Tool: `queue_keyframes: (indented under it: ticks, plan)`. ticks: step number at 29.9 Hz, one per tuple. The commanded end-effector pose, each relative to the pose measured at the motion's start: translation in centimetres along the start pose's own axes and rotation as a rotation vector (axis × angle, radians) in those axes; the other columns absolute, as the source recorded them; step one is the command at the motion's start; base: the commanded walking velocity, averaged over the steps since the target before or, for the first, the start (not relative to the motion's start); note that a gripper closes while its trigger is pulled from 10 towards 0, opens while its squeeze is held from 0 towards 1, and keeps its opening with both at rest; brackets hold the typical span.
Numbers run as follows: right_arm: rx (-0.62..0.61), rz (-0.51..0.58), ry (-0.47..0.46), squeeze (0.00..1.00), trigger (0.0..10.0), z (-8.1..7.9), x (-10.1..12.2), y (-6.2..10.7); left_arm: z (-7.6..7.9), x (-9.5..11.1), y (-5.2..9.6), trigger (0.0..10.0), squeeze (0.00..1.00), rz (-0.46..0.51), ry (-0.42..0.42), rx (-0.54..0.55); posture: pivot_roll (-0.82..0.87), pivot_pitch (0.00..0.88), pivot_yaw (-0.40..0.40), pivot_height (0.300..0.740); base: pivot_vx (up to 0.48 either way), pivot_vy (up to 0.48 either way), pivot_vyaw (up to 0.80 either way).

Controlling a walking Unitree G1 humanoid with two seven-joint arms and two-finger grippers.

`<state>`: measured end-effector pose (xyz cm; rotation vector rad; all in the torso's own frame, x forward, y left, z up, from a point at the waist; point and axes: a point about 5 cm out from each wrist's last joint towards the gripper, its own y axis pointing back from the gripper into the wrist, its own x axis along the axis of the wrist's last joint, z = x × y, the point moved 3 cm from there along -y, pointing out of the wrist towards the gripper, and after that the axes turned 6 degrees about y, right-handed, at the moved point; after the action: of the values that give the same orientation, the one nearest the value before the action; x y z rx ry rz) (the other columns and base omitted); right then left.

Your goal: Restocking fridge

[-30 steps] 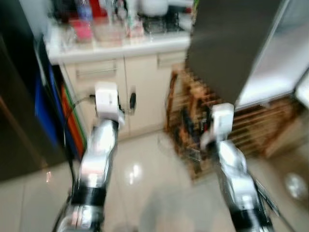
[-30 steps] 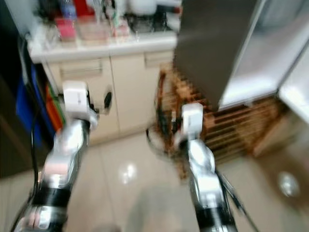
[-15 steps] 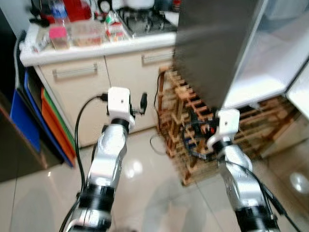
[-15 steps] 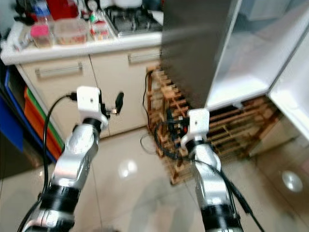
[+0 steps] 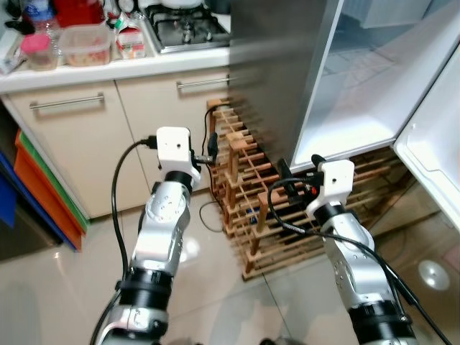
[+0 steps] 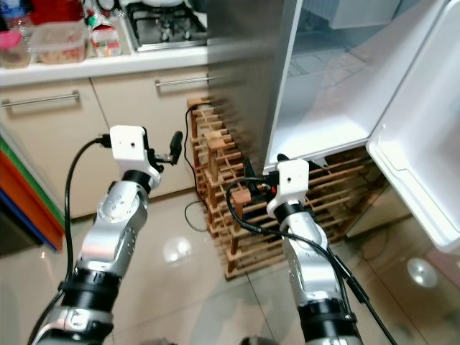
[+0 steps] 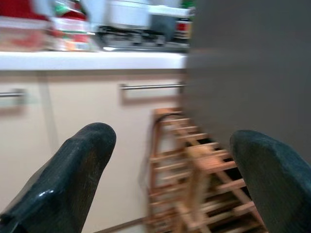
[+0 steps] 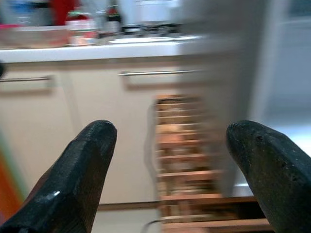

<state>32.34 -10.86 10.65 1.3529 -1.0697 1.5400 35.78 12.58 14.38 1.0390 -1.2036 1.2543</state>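
The fridge (image 5: 277, 65) stands open ahead on my right, its grey side panel facing me. Behind the panel lies a bare white shelf (image 5: 359, 108), and the white door (image 5: 438, 158) swings out at far right. Both arms are raised in front of me. My left gripper (image 7: 170, 141) is open and holds nothing, pointing at the cabinet front and the fridge's side. My right gripper (image 8: 170, 141) is also open and holds nothing, hovering just below the fridge shelf's front edge, near the wooden rack (image 5: 244, 194).
The wooden rack sits on the floor under and beside the fridge, with a black cable (image 5: 212, 208) by it. A counter (image 5: 108, 68) on the left carries plastic containers (image 5: 85, 44) and a gas hob (image 5: 188, 23). Orange and blue boards (image 5: 39, 183) lean at far left. Glossy tiles (image 5: 72, 287) lie below.
The whole view has swung and sharpened, so the camera moved: the open fridge and its door now show more fully. Both arms stay raised with fingers apart.
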Motion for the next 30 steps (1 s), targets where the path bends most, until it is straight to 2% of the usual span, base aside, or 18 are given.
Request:
queue_keyframes:
  ticks: [1, 4, 6, 8, 9, 12, 15, 19, 20, 21, 22, 23, 26, 29, 30]
  plan:
    - [0.005, 0.004, 0.013, 0.00, 10.0, 0.2, 0.1, 0.0, 0.5, 0.5, -0.2, 10.0, 0.00, 0.026, -0.030, -0.018, -0.06, 0.000, 0.009, 0.740, 0.000, 0.000, 0.53]
    - [-0.001, 0.005, 0.003, 0.00, 10.0, 0.4, 0.1, 0.1, 0.5, 0.4, -0.4, 10.0, 0.00, 0.022, -0.101, -0.054, -0.06, 0.000, 0.010, 0.740, 0.000, 0.000, 0.52]
    - [-0.004, 0.004, -0.001, 0.00, 10.0, 0.4, 0.1, 0.1, 0.2, 0.4, -0.5, 10.0, 0.00, 0.022, -0.107, -0.052, -0.06, 0.000, 0.009, 0.740, 0.000, 0.000, 0.51]
    - [-0.070, 0.005, -0.023, 0.00, 10.0, 1.5, -0.1, 0.6, -1.6, -0.9, -0.1, 10.0, 0.00, -0.037, -0.101, -0.027, -0.05, 0.000, 0.011, 0.740, 0.000, 0.000, 0.50]
    - [-0.070, 0.005, -0.023, 0.00, 10.0, 1.5, -0.1, 0.6, -1.6, -0.9, -0.1, 10.0, 0.00, -0.037, -0.101, -0.027, -0.05, 0.000, 0.011, 0.740, 0.000, 0.000, 0.49]
    - [-0.172, -0.010, -0.056, 0.00, 10.0, 3.3, -0.6, 1.4, -4.4, -2.9, 1.3, 10.0, 0.00, -0.108, -0.055, 0.062, -0.05, 0.000, 0.017, 0.740, 0.000, 0.000, 0.47]
    - [-0.267, -0.049, -0.039, 0.00, 10.0, 4.7, -1.7, 2.6, -7.0, -5.6, 4.0, 10.0, 0.00, -0.200, -0.003, 0.157, -0.05, 0.000, 0.011, 0.740, 0.000, 0.000, 0.47]
    - [-0.334, -0.112, -0.028, 0.00, 10.0, 5.6, -3.3, 4.2, -8.5, -8.5, 7.0, 10.0, 0.00, -0.340, 0.001, 0.172, -0.03, 0.000, -0.005, 0.740, 0.000, 0.000, 0.47]
    - [-0.327, -0.153, -0.012, 0.00, 10.0, 5.5, -4.0, 5.2, -8.4, -10.4, 9.1, 10.0, 0.00, -0.469, 0.000, 0.097, -0.02, 0.000, -0.016, 0.740, 0.000, 0.000, 0.47]
    - [-0.327, -0.153, -0.012, 0.00, 10.0, 5.5, -4.0, 5.2, -8.4, -10.4, 9.1, 10.0, 0.00, -0.469, 0.000, 0.097, -0.02, 0.000, -0.016, 0.740, 0.000, 0.000, 0.47]
    - [-0.300, -0.183, 0.001, 0.00, 10.0, 5.1, -4.5, 5.8, -7.6, -10.8, 10.2, 10.0, 0.00, -0.515, 0.038, 0.013, -0.02, 0.000, -0.023, 0.740, 0.000, 0.000, 0.45]
    - [-0.295, -0.187, 0.006, 0.00, 10.0, 5.0, -4.5, 6.0, -7.2, -10.6, 10.3, 10.0, 0.00, -0.510, 0.035, -0.015, -0.01, 0.000, -0.032, 0.740, 0.000, 0.000, 0.45]
    - [-0.215, -0.187, 0.034, 0.00, 10.0, 3.7, -4.3, 5.8, -5.6, -8.6, 9.3, 10.0, 0.00, -0.407, -0.009, -0.093, -0.01, 0.000, -0.046, 0.740, 0.000, 0.000, 0.46]
    - [-0.150, -0.215, 0.032, 0.00, 10.0, 2.5, -4.5, 5.0, -4.8, -6.5, 8.0, 10.0, 0.00, -0.275, -0.027, -0.058, -0.01, 0.000, -0.049, 0.740, 0.000, 0.000, 0.15]
    - [-0.150, -0.215, 0.032, 0.00, 10.0, 2.5, -4.5, 5.0, -4.8, -6.5, 8.0, 10.0, 0.00, -0.275, -0.027, -0.058, -0.01, 0.000, -0.049, 0.740, 0.000, 0.000, 0.00]
